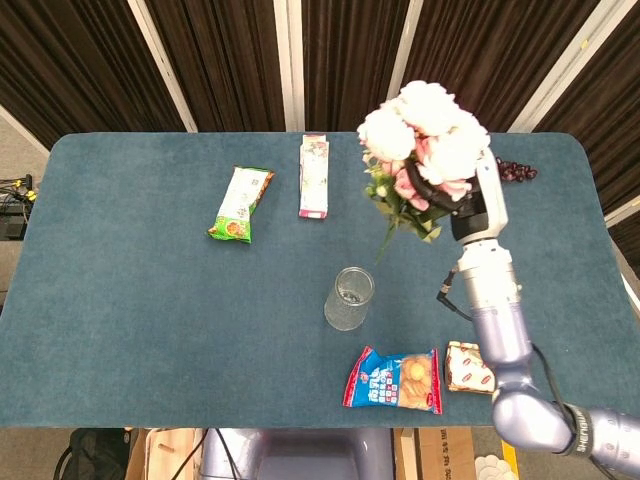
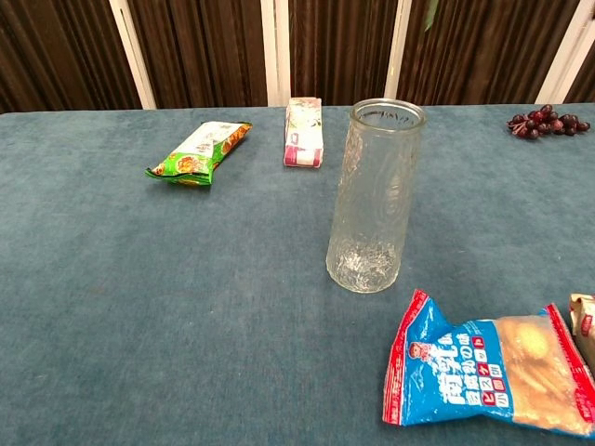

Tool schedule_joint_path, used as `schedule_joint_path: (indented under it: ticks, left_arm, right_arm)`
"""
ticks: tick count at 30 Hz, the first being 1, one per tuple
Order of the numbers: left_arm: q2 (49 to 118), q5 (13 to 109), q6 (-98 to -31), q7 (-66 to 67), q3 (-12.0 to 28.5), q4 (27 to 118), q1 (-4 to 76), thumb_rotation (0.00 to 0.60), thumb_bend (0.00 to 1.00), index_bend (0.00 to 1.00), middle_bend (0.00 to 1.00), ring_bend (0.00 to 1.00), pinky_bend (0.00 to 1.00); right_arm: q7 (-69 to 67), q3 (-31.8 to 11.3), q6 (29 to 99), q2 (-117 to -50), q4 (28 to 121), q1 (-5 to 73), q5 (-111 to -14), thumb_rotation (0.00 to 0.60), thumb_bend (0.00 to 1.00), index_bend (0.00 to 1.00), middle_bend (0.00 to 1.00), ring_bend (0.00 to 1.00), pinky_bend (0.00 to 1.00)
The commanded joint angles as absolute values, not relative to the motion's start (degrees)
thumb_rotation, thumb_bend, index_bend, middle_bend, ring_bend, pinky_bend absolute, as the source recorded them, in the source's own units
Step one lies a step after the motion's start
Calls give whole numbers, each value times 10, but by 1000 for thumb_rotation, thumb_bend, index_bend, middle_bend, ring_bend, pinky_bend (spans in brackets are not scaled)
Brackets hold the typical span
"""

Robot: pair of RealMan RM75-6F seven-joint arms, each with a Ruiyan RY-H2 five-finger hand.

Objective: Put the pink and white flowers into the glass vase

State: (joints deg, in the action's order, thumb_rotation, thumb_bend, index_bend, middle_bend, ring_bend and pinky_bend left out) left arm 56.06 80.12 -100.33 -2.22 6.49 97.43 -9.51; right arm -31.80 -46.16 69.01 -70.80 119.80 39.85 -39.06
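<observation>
Green snack pkt (image 1: 241, 204) laid flat on desk (image 1: 120, 290), far-left area. Pink/white carton (image 1: 314, 176) lying just right of it, near back edge. Glass vase (image 1: 349, 298) stood upright, centre of desk, nothing inside. Blue snack bag (image 1: 395, 380) flat near front edge, just right of vase. Pink and white flowers (image 1: 422, 140) held aloft by right hand (image 1: 474, 200), stems angled down-left toward vase, not inside it. Grapes (image 2: 547, 122) seen far right at back. Left hand not seen in either view.
</observation>
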Motion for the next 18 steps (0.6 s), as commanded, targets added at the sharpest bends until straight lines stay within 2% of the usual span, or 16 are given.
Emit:
schedule_joint_path:
  ticks: [1, 10, 18]
  left_arm:
    - [558, 802, -1005, -30, 65, 972, -97, 600, 194, 144, 0, 0, 0]
    - [556, 793, -1003, -37, 68, 969, -99, 600, 194, 144, 0, 0, 0]
    - [557, 791, -1004, -30, 69, 971, -99, 600, 194, 144, 0, 0, 0]
  right_arm:
    - [-289, -441, 721, -740, 1201, 420, -403, 600, 369, 555, 500, 598, 375]
    - [-265, -397, 746, -795, 1173, 434, -444, 600, 370, 555, 501, 598, 375]
    - [-275, -379, 739, -819, 1154, 427, -467, 600, 369, 555, 501, 599, 375]
